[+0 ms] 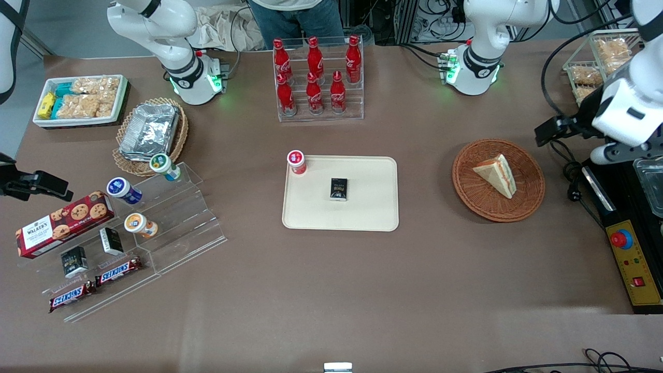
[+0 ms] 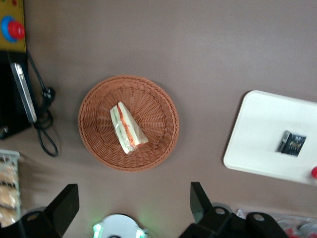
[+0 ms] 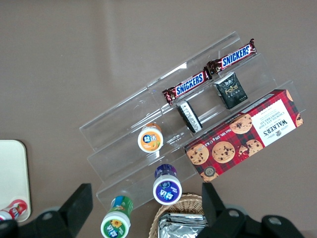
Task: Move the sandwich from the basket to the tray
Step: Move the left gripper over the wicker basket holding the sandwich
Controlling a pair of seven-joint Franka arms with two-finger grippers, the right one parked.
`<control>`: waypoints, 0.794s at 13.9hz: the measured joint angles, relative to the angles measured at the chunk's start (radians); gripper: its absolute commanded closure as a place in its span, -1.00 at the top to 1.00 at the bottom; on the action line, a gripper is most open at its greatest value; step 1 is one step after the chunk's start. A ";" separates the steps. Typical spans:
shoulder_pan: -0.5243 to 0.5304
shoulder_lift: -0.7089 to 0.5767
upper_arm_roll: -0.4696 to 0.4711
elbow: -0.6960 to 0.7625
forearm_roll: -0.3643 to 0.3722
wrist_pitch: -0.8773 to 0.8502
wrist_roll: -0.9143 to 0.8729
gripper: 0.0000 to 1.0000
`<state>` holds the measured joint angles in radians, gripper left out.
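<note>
The sandwich, a white wedge with orange and green filling, lies in the middle of the round reddish-brown basket. The cream tray sits at mid table, toward the parked arm's end from the basket. It carries a small black box and a red-lidded cup at one corner. My gripper hangs open, high over the table beside the basket, toward the working arm's end. Nothing is between its fingers, and the basket lies ahead of them.
A black cable and a yellow control box with a red button lie beside the basket at the working arm's end. A rack of cola bottles stands farther back. An acrylic snack stand and a tan basket of foil trays are toward the parked arm.
</note>
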<state>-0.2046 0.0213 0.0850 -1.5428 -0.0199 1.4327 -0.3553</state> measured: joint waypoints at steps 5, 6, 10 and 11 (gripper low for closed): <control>0.031 -0.025 0.016 -0.085 0.001 0.006 -0.184 1.00; 0.058 -0.068 0.025 -0.142 0.001 0.036 -0.184 1.00; 0.115 -0.316 0.026 -0.464 0.019 0.171 -0.246 1.00; 0.114 -0.359 0.004 -0.531 0.032 0.202 -0.291 1.00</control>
<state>-0.0907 -0.3379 0.0888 -2.0736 0.0120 1.6346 -0.6464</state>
